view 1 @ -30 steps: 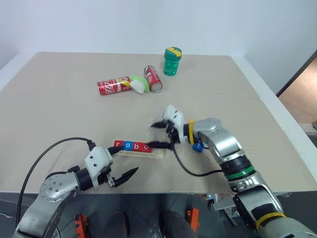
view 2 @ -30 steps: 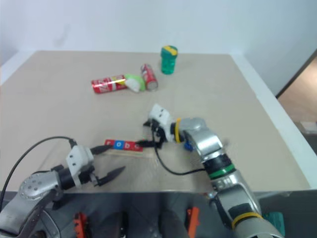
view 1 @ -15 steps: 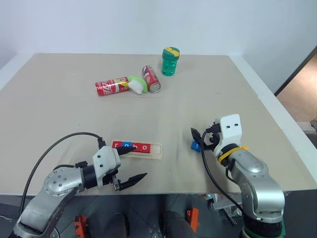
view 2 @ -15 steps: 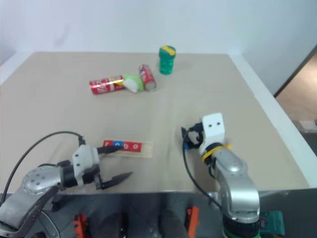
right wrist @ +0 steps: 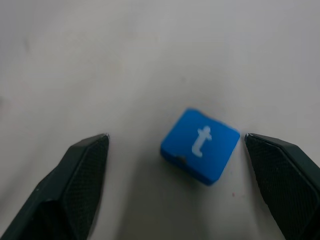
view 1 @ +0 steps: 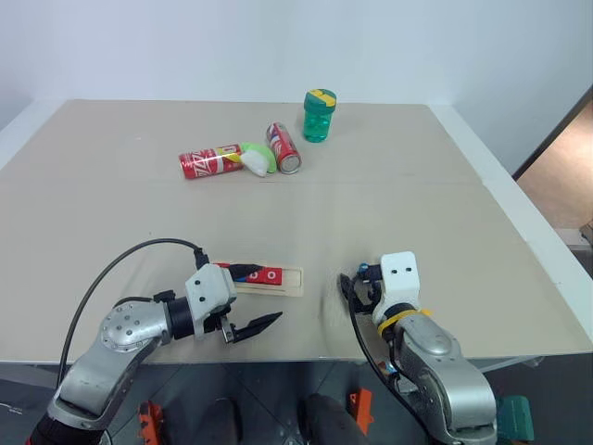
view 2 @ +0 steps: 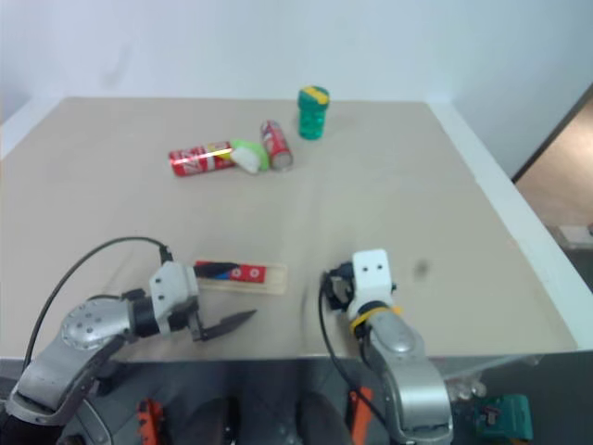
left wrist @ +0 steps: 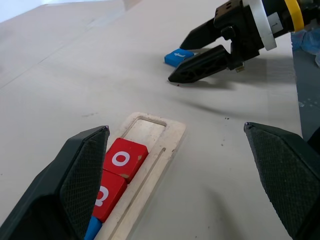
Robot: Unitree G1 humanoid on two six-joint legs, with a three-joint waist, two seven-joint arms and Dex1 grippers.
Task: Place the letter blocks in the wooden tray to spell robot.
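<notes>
Blue t block (right wrist: pixel 200 146) flat on table, between wide-open, empty right pincer (right wrist: pixel 180 185) fingers.

We cannot read the near end of the row of letter blocks (view 1: pixel 255 273) from the head camera, since the left gripper (view 1: pixel 250 298) covers it; the white letters there are too small for us to make out. In the left wrist view the wooden tray (left wrist: pixel 159 146) runs off the lower edge, and the blue tile (left wrist: pixel 93 227) is cut there, its letter unseen; both fingers (left wrist: pixel 80 172) are cropped too. The blue t block (right wrist: pixel 200 145) lies behind the right gripper (view 1: pixel 356 289) from above, so we see only a blue corner of it there; the label on the green bottle (view 1: pixel 320 116) is too small to tell.
</notes>
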